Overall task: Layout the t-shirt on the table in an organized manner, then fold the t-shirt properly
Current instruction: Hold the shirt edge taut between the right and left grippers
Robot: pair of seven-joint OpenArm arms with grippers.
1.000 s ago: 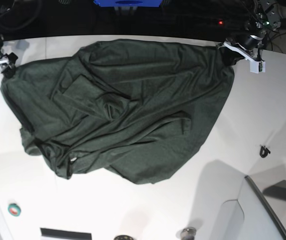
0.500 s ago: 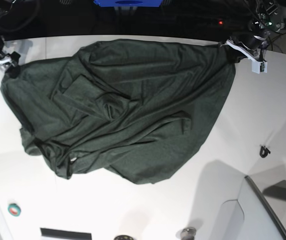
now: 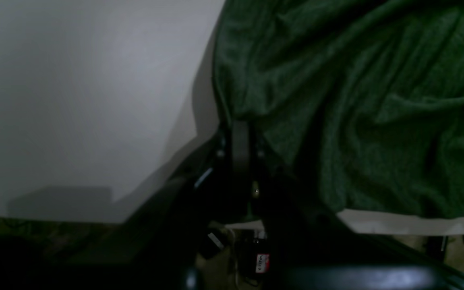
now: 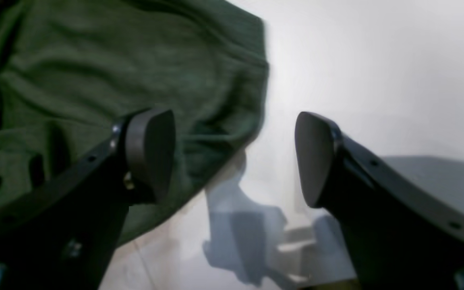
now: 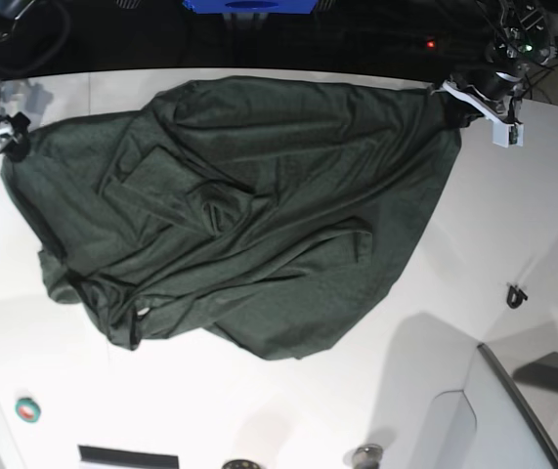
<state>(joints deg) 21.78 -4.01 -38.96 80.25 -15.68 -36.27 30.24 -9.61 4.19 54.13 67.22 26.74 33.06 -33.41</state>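
A: What was hard to make out?

B: The left gripper (image 3: 241,133) sat in deep shadow in its wrist view. Its dark fingers were pressed together on the edge of the t-shirt (image 5: 230,210). How much cloth lay between them could not be read. The lower part of that view was nearly black; only a small red label (image 3: 262,262) showed through.

A: And the right side?

B: The right gripper (image 4: 232,157) stood wide apart, holding nothing. One rounded black pad (image 4: 151,149) hung over the cloth, the other over bare table (image 5: 513,225). Whether the first pad touched the fabric could not be told. In the base view that gripper was cut off at the 9 o'clock edge.

A: The cloth?

B: Dark green, soft, matte, heavily creased. It lay spread over the table's upper half, bunched in overlapping folds toward 8 o'clock, one corner drawn out to 2 o'clock at the left gripper. Sleeves and collar could not be separated from the folds.

A: The surface?

B: Smooth, white, curved far edge. A small green ring (image 5: 28,409) lay at 7 o'clock, a small black clip (image 5: 516,294) at 4 o'clock, both well apart from the cloth.
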